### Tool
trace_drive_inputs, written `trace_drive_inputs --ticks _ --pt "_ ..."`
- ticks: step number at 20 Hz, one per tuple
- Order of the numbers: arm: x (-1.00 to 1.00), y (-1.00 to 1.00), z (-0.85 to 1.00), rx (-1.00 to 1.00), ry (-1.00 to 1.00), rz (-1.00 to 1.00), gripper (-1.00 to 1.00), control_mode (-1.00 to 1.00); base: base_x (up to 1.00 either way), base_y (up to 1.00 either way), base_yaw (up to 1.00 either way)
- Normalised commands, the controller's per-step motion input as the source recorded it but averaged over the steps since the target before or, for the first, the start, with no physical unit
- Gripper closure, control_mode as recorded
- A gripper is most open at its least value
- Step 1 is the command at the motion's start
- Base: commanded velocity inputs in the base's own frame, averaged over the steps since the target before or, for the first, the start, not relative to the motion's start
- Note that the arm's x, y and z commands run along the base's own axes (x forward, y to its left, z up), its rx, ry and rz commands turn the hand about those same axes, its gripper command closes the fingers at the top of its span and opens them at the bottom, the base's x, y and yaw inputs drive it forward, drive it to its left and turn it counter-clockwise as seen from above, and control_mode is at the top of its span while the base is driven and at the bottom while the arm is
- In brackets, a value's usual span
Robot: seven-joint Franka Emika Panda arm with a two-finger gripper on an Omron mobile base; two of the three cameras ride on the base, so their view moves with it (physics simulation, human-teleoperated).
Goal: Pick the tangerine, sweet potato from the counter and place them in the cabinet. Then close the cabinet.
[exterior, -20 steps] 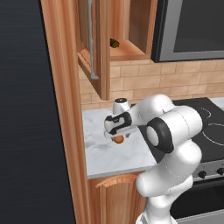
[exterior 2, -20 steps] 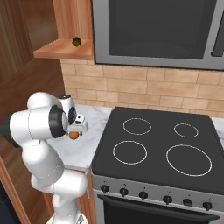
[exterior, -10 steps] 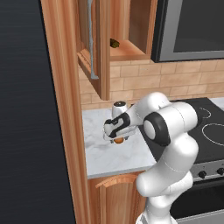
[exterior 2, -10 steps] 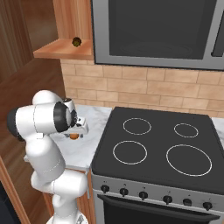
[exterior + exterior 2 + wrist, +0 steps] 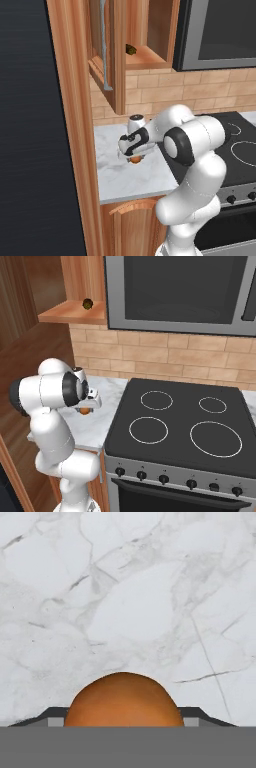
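The tangerine (image 5: 123, 699), a smooth orange ball, rests on the marble counter (image 5: 117, 177). My gripper (image 5: 134, 155) points straight down over it, and the dark fingertips (image 5: 56, 716) press against its two sides. From the right the tangerine (image 5: 86, 411) peeks out under the hand (image 5: 88, 405). The sweet potato (image 5: 131, 49), a small dark lump, lies on the shelf of the open cabinet (image 5: 150, 61); it also shows as the sweet potato (image 5: 87, 303) on the wooden shelf (image 5: 65, 315).
The cabinet door (image 5: 106, 50) hangs open above the counter's left part, over the arm. A black stovetop (image 5: 180, 426) borders the counter on the right, with a microwave (image 5: 180, 291) above it. A tall wooden panel (image 5: 70, 125) walls in the left.
The hand has come down onto the tangerine and its jaws have drawn in from wide open to the fruit's sides. The sweet potato has stayed in the cabinet.
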Motion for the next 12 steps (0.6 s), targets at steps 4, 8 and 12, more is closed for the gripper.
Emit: trace_drive_inputs --ticks 4,8,12 --pt "-0.21 -0.28 0.57 0.00 -0.14 0.00 1.00 -1.00 0.00 0.00 0.00" --pt "-0.36 -0.27 0.92 0.00 -0.23 0.00 1.00 -1.00 0.00 0.00 0.00" --pt "-0.34 -0.10 1.00 0.00 -0.25 0.00 1.00 -1.00 0.00 0.00 0.00"
